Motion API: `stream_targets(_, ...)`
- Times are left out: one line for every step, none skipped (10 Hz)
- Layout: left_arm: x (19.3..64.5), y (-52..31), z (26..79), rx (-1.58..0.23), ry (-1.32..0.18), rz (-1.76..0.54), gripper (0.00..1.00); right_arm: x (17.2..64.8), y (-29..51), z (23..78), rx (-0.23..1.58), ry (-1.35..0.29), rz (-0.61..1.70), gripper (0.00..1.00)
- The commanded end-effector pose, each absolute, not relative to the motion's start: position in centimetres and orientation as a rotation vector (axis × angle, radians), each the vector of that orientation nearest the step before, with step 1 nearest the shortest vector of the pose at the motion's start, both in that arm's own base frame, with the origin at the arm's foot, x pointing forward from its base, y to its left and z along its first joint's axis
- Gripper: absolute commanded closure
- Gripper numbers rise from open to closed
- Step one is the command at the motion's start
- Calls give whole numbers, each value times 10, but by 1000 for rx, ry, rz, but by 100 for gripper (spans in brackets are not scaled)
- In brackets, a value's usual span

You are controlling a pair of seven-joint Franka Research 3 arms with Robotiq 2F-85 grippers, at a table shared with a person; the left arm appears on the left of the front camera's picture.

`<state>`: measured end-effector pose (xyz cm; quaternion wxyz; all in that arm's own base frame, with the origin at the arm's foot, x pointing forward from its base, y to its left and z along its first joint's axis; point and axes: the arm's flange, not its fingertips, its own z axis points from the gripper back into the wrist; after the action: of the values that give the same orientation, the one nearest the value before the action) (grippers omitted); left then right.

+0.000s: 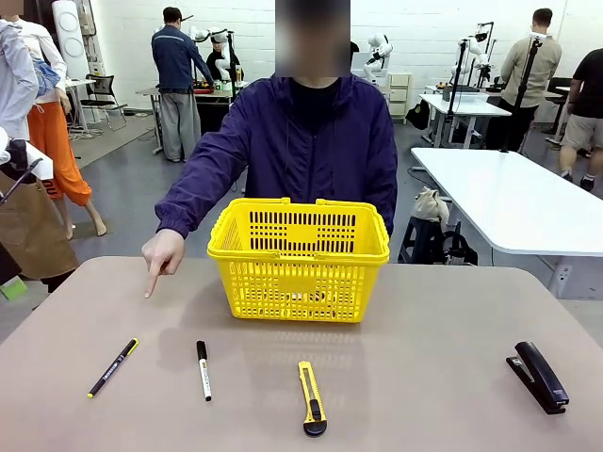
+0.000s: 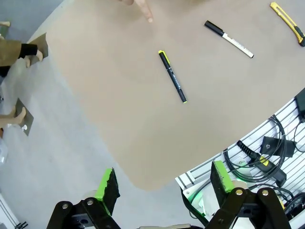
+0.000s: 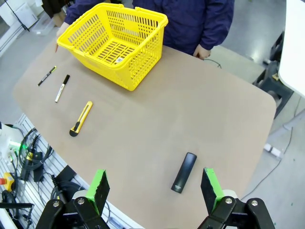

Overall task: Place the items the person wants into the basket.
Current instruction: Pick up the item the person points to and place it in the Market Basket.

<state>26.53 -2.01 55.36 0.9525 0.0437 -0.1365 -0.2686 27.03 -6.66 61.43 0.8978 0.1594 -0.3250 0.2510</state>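
Since both pincers hang over the table's (image 1: 424, 348) near edge with nothing in them, no pick looks under way. The left gripper (image 2: 164, 186) has its green pads spread wide, and so does the right gripper (image 3: 155, 191).

Four things lie along the near edge. The pen (image 1: 113, 367) is toward the near-left corner and the marker (image 1: 203, 370) is beside it. The knife (image 1: 312, 399) is about midway and the stapler (image 1: 538, 377) is by the near-right corner. The basket (image 1: 298, 256) stands upright at the middle of the far edge. To its left, the person's hand (image 1: 162, 256) points a forefinger down at the table, on the pen's side.

The right wrist view looks down into the basket, where a small object (image 3: 119, 59) lies on the floor, too small to name. The front view gives that spot as a dark blur behind the lattice. The left wrist view has the pen well clear below its pads, with a fingertip at the top.

I judge the task early: perhaps one item is in, while the pen and stapler are untouched. The pen seems to be what is wanted next.
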Motion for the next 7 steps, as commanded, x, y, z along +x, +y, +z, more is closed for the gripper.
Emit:
stream_targets(266, -20, 552, 101, -270, -551, 0, 271, -65, 614, 308, -660, 498, 0)
stream_targets(266, -20, 552, 101, -270, -551, 0, 271, -65, 614, 308, -660, 498, 0)
stream_targets(266, -20, 552, 101, -270, -551, 0, 271, -65, 614, 308, -660, 498, 0)
stream_targets(265, -20, 554, 89, -277, -546, 0, 271, -65, 614, 308, -660, 498, 0)
stream_targets(266, -24, 540, 58, -272, -530, 0, 271, -65, 614, 308, -660, 498, 0)
stream_targets(266, -30, 525, 58, -282, -510, 0, 271, -65, 614, 308, -660, 498, 0)
stream_targets(267, -39, 503, 115, -309, -480, 0, 271, -65, 614, 308, -660, 498, 0)
